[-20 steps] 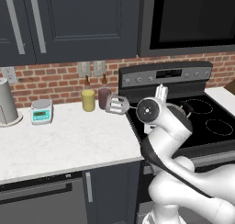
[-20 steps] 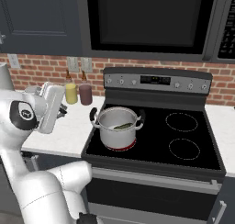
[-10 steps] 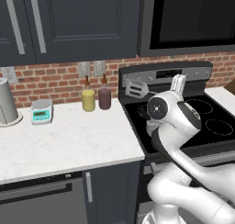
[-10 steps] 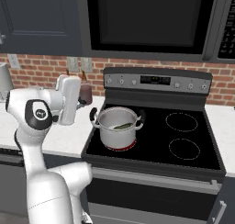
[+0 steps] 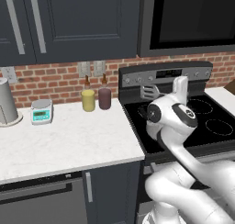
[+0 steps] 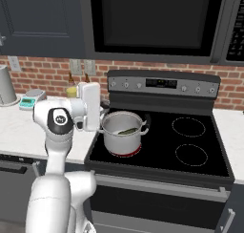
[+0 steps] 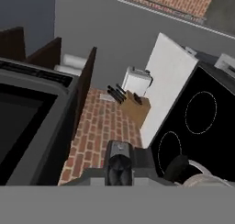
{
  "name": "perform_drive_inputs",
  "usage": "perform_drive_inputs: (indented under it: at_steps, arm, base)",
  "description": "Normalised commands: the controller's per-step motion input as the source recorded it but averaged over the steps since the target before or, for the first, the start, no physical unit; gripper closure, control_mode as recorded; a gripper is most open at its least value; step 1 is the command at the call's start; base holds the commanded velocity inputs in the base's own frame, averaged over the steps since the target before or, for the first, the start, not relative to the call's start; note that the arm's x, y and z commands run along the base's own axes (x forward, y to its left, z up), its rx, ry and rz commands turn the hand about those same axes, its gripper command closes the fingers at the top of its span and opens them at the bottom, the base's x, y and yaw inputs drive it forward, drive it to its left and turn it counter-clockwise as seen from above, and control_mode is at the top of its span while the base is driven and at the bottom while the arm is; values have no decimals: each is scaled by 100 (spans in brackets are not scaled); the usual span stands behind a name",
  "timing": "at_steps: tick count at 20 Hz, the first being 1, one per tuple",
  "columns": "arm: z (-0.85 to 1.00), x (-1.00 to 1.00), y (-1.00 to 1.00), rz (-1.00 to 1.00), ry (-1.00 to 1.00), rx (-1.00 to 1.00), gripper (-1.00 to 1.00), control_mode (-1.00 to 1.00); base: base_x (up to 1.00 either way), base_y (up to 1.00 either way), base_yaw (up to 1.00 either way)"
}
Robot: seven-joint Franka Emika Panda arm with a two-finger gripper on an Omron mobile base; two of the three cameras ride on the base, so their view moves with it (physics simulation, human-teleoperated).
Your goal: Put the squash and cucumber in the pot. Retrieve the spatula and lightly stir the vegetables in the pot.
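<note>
The spatula (image 5: pixel 148 91) rides above the stove's (image 6: pixel 200 167) left side, its silver head showing beside the gripper (image 5: pixel 158 92), which grips its handle. The pot (image 6: pixel 123 133) sits on the front-left burner with the cucumber (image 6: pixel 127 131) inside.

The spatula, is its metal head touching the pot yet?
Apart. In the left base view the spatula head hangs in the air before the stove's back panel; the right base view shows the pot lower, on the burner.
</note>
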Motion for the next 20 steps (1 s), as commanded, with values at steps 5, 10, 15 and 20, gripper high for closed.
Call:
perform_drive_inputs:
  at_steps: [5,10,15,20]
  arm:
    - [20,-26,-57,13,49,-50,100,-100]
    - [63,-28,-48,7,37,-33,100,-100]
    - [100,-24,-41,0,17,-6,100,-100]
    - [99,-42,-15,0,20,-2,100,-100]
  base:
    - [0,0,0]
    - [0,0,0]
    - [0,0,0]
    - [0,0,0]
